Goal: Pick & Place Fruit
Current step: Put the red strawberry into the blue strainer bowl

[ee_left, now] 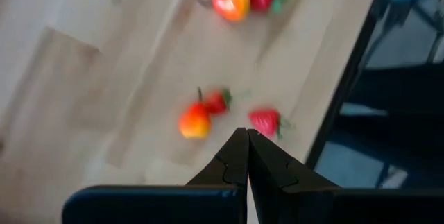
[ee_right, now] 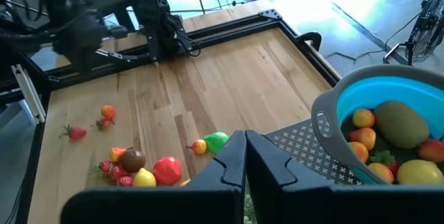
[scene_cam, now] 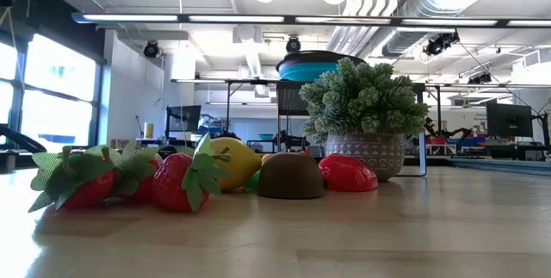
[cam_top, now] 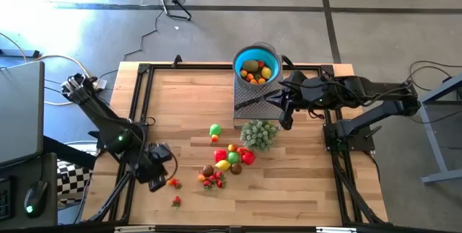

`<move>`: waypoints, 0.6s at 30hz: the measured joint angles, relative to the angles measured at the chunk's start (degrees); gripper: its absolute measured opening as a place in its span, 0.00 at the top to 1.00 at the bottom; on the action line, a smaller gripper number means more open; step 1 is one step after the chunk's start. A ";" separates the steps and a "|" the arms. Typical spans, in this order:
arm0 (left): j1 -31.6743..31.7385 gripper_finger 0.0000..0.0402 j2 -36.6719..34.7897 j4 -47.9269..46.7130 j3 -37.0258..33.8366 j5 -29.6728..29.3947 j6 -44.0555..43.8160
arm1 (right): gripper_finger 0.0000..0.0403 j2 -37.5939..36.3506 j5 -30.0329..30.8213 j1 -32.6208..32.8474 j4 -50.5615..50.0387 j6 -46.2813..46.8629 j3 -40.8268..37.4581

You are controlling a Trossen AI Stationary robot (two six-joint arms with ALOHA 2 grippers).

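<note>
We see a bright blue bowl (cam_top: 257, 63) holding orange, yellow and brown fruit (cam_top: 255, 71). Under the bowl a black mesh-patterned mat (cam_top: 254, 102) lies on the pale wood-striped table (cam_top: 180, 103). Below the bowl sits a pale green bushy plant (cam_top: 258, 133) in a white dotted pot (scene_cam: 365, 151).

A bowl (cam_top: 257, 63) sits at the table's (cam_top: 188, 103) far edge, several fruits inside it, with a perforated tray (cam_top: 253, 103) under it. A potted plant (cam_top: 259, 133) stands in front of the tray, a cluster of fruit (cam_top: 229, 159) before that. Two strawberries (cam_top: 175, 192) lie apart near the left gripper (cam_top: 157, 183). The right gripper (cam_top: 284, 115) hovers beside the tray.
</note>
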 joint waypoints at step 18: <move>-4.28 1.00 9.53 3.00 10.03 4.11 -34.61 | 0.99 0.00 0.00 0.00 0.00 -2.78 0.00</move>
